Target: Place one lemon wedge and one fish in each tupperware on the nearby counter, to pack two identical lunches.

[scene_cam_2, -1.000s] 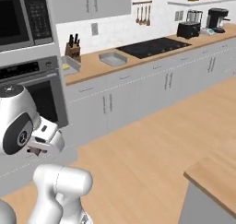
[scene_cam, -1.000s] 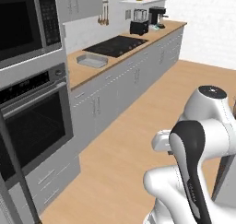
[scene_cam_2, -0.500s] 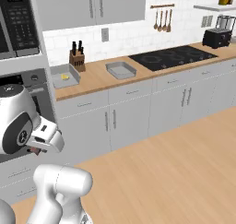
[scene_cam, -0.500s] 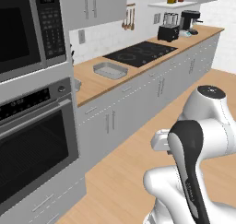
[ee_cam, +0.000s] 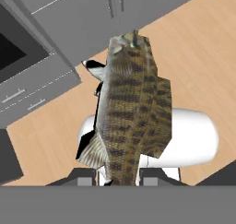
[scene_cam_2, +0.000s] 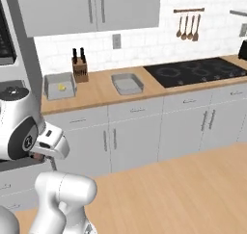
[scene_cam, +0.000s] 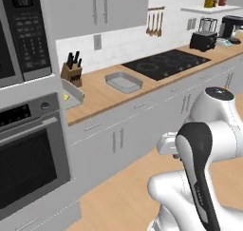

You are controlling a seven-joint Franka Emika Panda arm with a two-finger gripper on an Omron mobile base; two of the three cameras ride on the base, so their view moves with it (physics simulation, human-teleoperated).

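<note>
Holding: the gripper (ee_cam: 119,178) is clamped narrow on a fish (ee_cam: 131,112), seen in the hand view, its two dark finger tips pressed to either side of the body near the tail.
Fish look: mottled brown and olive with darker bars across scaly flanks, a pale fan-shaped fin low at 7 o'clock, and a black-and-white fin at 10 o'clock; it runs lengthwise from 6 o'clock up to 12 o'clock (which end is the head I cannot tell).
Fish place: hanging over the light wood floor (ee_cam: 198,43), in front of the pale grey cabinet fronts, well apart from the counter (scene_cam_2: 103,91).
Counter: long light-brown worktop, left of the black stovetop (scene_cam_2: 200,71).
Left container: an open grey tupperware (scene_cam_2: 59,86) at the counter's left end, with a small yellow lemon wedge (scene_cam_2: 61,87) lying inside; from the left base view the same piece shows as a yellow speck (scene_cam: 66,97).
Middle container: a second grey tupperware (scene_cam_2: 127,83), between the knife block (scene_cam_2: 79,71) and the stovetop.
Knife block: brown, upright against the white tiled wall, just beside the left container at its 1 o'clock.
Oven: dark-glass oven (scene_cam: 26,168) at the left.
</note>
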